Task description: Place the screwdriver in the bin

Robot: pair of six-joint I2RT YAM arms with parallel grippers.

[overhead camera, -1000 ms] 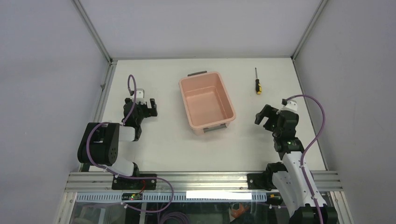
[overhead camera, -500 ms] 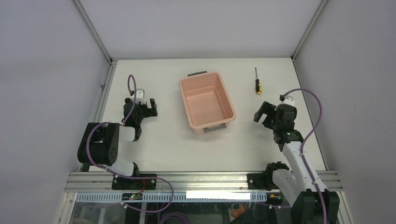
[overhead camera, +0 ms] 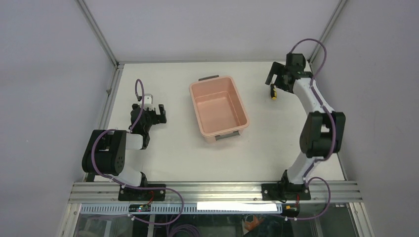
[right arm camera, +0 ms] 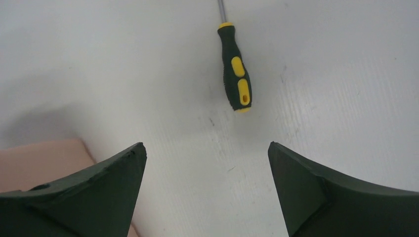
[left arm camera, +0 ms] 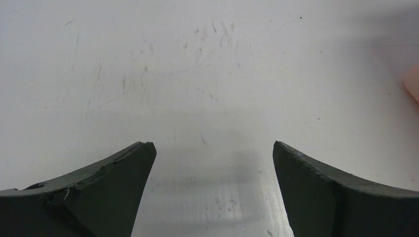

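Observation:
The screwdriver (overhead camera: 273,94), black and yellow handled, lies on the table at the far right; my right gripper (overhead camera: 276,81) hovers over it and hides most of its shaft. In the right wrist view the screwdriver (right arm camera: 235,74) lies just ahead of my right gripper (right arm camera: 207,148), whose jaws stand wide apart and empty. The salmon-pink bin (overhead camera: 241,104) stands in the middle of the table, empty. My left gripper (overhead camera: 157,113) rests low on the table left of the bin, open and empty, as the left wrist view (left arm camera: 212,148) shows.
A corner of the bin (right arm camera: 47,163) shows at the lower left of the right wrist view, and its edge (left arm camera: 414,84) at the right of the left wrist view. Grey enclosure walls (overhead camera: 212,24) ring the table, close behind the screwdriver.
My right arm has stretched from the near right of the table out to the far right, bringing its open gripper over the screwdriver. The left arm, bin and screwdriver have not moved.

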